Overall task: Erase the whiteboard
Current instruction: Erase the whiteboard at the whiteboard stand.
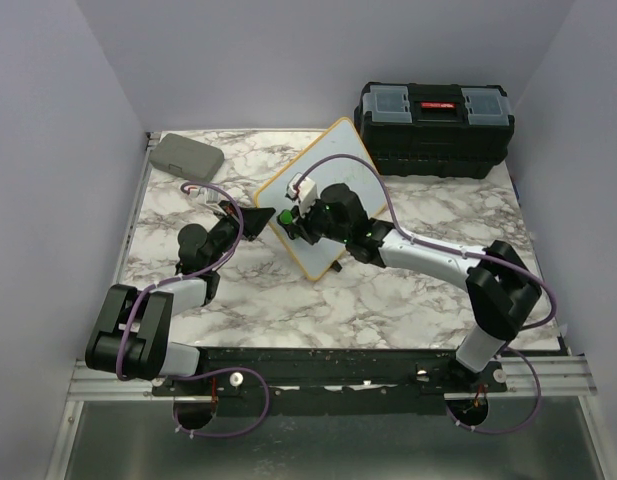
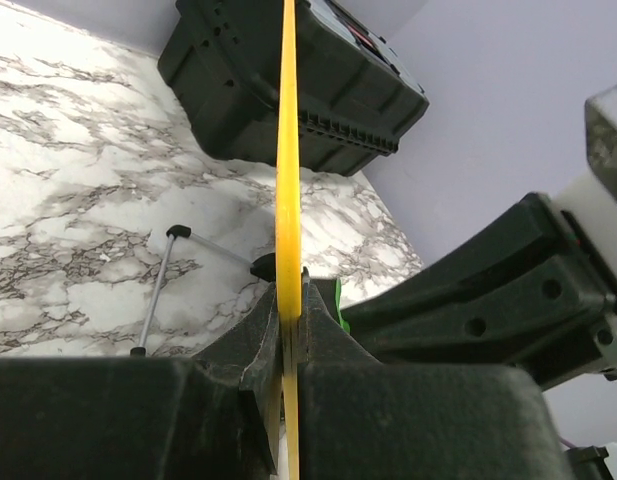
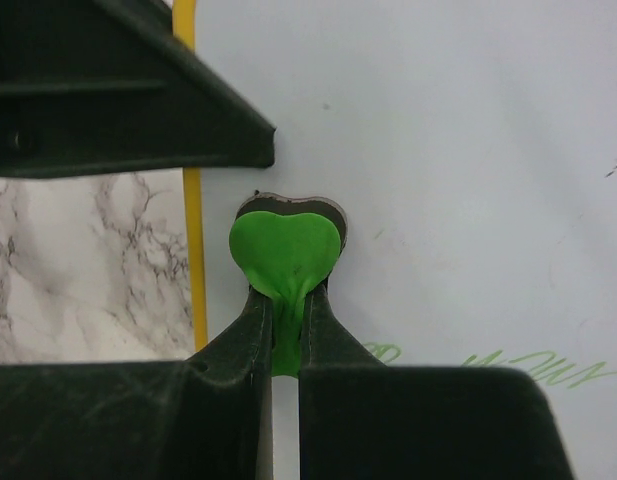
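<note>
The whiteboard, white with a yellow frame, stands tilted on the marble table. My left gripper is shut on its left edge; in the left wrist view the frame runs edge-on between the closed jaws. My right gripper is shut on a green heart-shaped eraser with a grey underside, pressed against the board face near the frame. Faint green handwriting shows on the board to the lower right of the eraser.
A black toolbox stands at the back right, behind the board, and also shows in the left wrist view. A flat grey case lies at the back left. The board's thin wire foot rests on the table.
</note>
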You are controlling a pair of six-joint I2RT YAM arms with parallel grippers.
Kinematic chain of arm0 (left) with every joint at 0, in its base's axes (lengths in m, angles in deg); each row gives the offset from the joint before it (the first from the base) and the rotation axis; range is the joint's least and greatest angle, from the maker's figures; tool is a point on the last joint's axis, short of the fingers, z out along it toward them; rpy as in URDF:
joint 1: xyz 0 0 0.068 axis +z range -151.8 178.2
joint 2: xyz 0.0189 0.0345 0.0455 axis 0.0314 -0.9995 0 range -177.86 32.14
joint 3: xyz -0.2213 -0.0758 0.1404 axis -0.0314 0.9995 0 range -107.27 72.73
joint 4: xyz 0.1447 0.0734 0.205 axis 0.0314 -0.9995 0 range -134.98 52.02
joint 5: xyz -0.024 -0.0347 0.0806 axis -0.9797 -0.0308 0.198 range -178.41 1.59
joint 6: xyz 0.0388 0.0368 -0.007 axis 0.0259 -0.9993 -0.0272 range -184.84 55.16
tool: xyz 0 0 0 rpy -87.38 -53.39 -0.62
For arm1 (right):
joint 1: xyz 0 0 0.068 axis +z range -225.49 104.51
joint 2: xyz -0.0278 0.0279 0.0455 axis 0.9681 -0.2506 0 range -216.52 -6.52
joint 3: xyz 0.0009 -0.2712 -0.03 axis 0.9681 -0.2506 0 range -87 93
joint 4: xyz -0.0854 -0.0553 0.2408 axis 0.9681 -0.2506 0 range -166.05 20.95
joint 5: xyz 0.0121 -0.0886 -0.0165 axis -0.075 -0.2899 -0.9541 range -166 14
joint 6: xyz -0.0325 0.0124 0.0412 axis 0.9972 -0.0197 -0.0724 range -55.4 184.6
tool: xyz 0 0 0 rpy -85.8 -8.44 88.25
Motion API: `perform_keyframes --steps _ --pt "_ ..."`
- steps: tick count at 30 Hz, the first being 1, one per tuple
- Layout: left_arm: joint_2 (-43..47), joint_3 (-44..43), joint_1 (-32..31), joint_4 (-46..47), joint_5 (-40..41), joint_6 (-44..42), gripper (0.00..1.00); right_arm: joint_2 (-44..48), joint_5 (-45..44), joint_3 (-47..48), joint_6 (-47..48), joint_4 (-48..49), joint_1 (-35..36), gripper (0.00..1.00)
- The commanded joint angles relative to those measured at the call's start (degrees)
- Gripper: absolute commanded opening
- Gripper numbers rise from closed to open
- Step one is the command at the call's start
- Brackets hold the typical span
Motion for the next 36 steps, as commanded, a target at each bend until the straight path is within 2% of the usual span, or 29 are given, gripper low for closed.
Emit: perform_keyframes --steps 1,4,14,22,30,36 --pt "-0.2 0.4 -0.4 4.8 -3.1 -0.4 0.0 -2.4 -6.2 3.7 -1.2 -0.1 0.3 0.01" --pt "-0.4 0.5 -0.4 5.3 -3.3 -0.2 0.0 -2.9 -6.1 3.8 -1.0 -1.1 0.3 0.01" --pt "-0.7 0.0 -0.4 5.6 -3.7 -0.2 0.0 -2.2 2.2 -4.0 3.0 -4.7 0.3 0.01" --pt "-1.3 -0.2 -0.4 6.2 -3.4 0.4 0.0 -1.5 3.0 -8.8 2.5 -3.4 0.3 0.01" --pt "-1.1 -0.2 -0.4 5.9 -3.5 0.3 0.0 -0.9 1.6 -3.8 2.3 -0.3 0.3 0.01" --pt "-1.1 0.4 -0.4 6.3 -3.6 0.5 0.0 -3.7 -0.3 2.1 1.7 0.5 0.3 0.01"
